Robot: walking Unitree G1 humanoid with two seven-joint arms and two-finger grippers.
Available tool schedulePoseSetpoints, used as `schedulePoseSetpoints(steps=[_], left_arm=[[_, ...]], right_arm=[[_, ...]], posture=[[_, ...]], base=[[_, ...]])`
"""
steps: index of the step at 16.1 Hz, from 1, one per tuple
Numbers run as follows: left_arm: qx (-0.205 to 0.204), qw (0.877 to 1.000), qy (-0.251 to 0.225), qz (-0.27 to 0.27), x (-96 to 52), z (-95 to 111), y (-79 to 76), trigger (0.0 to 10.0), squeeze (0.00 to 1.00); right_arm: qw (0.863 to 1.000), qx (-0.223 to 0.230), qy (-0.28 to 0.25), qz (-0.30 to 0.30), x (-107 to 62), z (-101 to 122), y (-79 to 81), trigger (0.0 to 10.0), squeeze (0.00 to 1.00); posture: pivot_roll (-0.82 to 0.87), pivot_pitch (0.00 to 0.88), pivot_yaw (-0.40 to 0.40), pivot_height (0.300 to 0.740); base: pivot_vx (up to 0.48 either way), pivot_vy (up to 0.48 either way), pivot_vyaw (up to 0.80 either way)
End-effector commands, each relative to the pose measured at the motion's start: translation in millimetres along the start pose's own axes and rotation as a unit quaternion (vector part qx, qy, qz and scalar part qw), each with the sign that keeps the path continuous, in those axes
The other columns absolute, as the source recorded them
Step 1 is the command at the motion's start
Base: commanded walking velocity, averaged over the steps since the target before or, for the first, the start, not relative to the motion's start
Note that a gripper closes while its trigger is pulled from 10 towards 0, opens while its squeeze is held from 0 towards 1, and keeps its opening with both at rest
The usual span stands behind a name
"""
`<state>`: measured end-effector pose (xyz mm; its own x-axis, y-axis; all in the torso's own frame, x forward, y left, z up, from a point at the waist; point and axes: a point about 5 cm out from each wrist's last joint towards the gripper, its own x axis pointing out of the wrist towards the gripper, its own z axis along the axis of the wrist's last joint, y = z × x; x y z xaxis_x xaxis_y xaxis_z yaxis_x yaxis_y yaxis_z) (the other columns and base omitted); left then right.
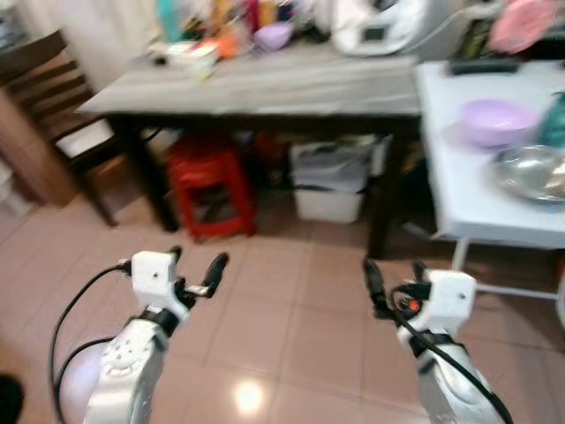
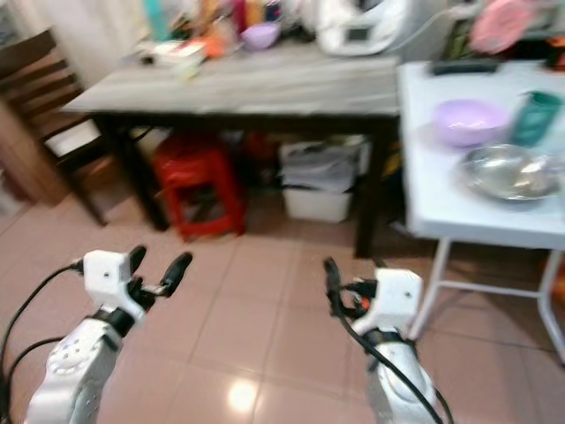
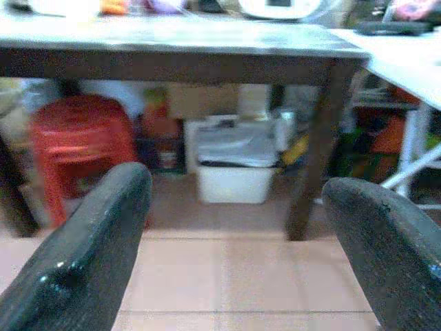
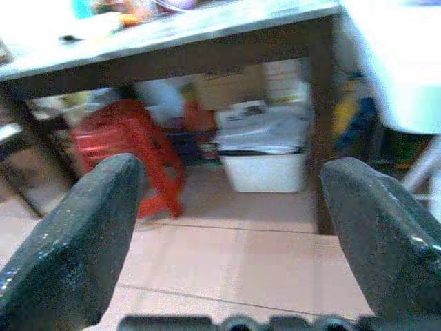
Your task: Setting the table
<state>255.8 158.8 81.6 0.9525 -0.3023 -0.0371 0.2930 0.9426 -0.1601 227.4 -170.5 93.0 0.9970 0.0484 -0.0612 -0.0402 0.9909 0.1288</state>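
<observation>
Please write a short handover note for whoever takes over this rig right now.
Left end effector: open, holding nothing, held out over the floor tiles.
Right end effector: open, holding nothing, also over the floor.
Job's things: purple bowl, steel bowl and teal cup sit on the white table to the robot's right. Another purple bowl stands amid clutter on the grey table ahead.
Done: nothing that shows as yet.
Left: go to the tables, pick up the dishes and set them out.
</observation>
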Motion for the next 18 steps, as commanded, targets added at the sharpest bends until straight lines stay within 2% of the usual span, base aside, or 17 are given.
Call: schedulePoseSetpoints(steps=[1,4,6,8,11,14,16,18], left_arm=[[0.008,1.000,0.004,0.011,-5.0,0,8.4,10.0,0.00],[0.004,1.000,0.009,0.012,-4.6,-6,6.2,10.0,0.00],[0.005,0.999,0.020,0.033,-2.3,-12,9.4,10.0,0.00],[-0.002,0.998,0.039,0.057,3.0,-19,12.9,10.0,0.00],[-0.014,0.995,0.032,0.091,2.7,-22,17.5,10.0,0.00],[-0.031,0.993,0.034,0.106,-8.3,-37,5.6,10.0,0.00],[-0.015,0.992,0.027,0.121,-11.1,-39,3.1,10.0,0.00],[-0.018,0.993,0.024,0.114,-12.2,-38,1.0,10.0,0.00]], right_arm=[[1.000,0.007,-0.007,0.006,1.7,2,4.3,10.0,0.00],[1.000,0.005,-0.003,0.005,2.7,-1,2.8,10.0,0.00],[1.000,-0.008,0.009,0.008,5.0,-3,2.1,10.0,0.00],[0.999,-0.039,0.024,0.001,6.9,-5,-7.2,10.0,0.00],[0.997,-0.058,0.043,0.015,9.2,-6,-13.3,10.0,0.00],[0.996,-0.052,0.054,0.045,10.2,-9,-11.1,10.0,0.00],[0.997,-0.058,0.041,0.040,12.5,-5,-10.6,10.0,0.00],[0.997,-0.060,0.028,0.041,12.7,-1,-7.8,10.0,0.00]], posture=[[-0.02,0.000,0.100,0.740],[-0.02,0.000,0.094,0.740],[-0.02,0.000,0.083,0.740],[-0.03,0.000,0.034,0.740],[-0.04,0.000,-0.012,0.740],[-0.04,0.000,-0.038,0.740],[-0.03,0.000,-0.053,0.740],[-0.04,0.000,-0.044,0.740]], base=[[0.401,0.000,0.00],[0.309,0.000,0.00],[0.000,0.000,0.00],[0.000,0.000,0.00],[0.000,0.000,0.00],[0.000,0.000,0.00],[0.000,0.000,0.00],[0.000,0.000,0.00]])
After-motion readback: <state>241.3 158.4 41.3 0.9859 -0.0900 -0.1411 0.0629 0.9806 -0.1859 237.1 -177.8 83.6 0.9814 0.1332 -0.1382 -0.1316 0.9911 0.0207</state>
